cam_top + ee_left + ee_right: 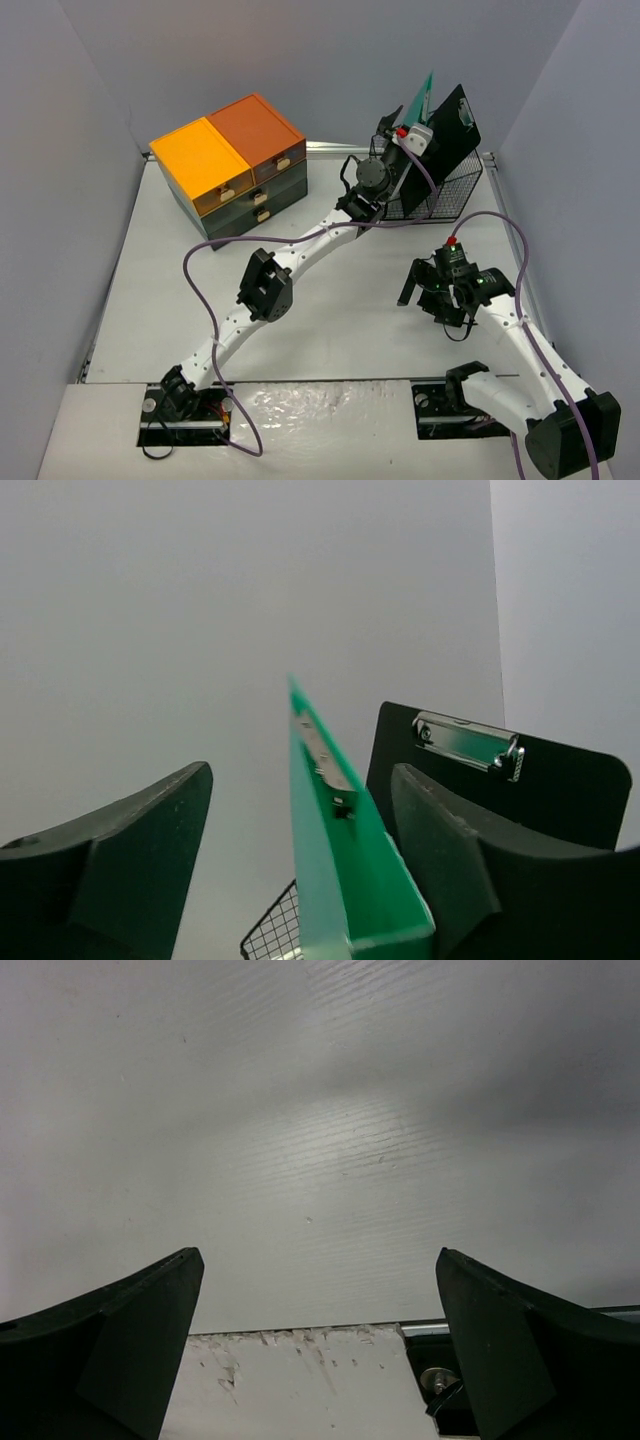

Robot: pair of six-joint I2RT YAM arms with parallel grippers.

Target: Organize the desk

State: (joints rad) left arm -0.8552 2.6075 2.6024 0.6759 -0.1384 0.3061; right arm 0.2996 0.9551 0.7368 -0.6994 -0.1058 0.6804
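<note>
The white desk [330, 330] carries a black wire basket [455, 190] at its back right. A green clipboard [425, 95] and a black clipboard [455, 125] stand upright in it. My left gripper [400, 122] reaches over the basket's left side. In the left wrist view the green clipboard [340, 840] stands between the jaws of the left gripper [302, 775]. The left finger [150, 850] is well clear of it and the right finger [440, 850] is close beside it. My right gripper [432, 305] hovers over the desk [320, 1110], open and empty [320, 1255].
A drawer chest [235, 165] with orange tops and dark green lower drawers stands at the back left. Grey walls close in the desk on three sides. The black clipboard [520, 780] with its metal clip stands behind the right finger. A basket corner [275, 930] shows below.
</note>
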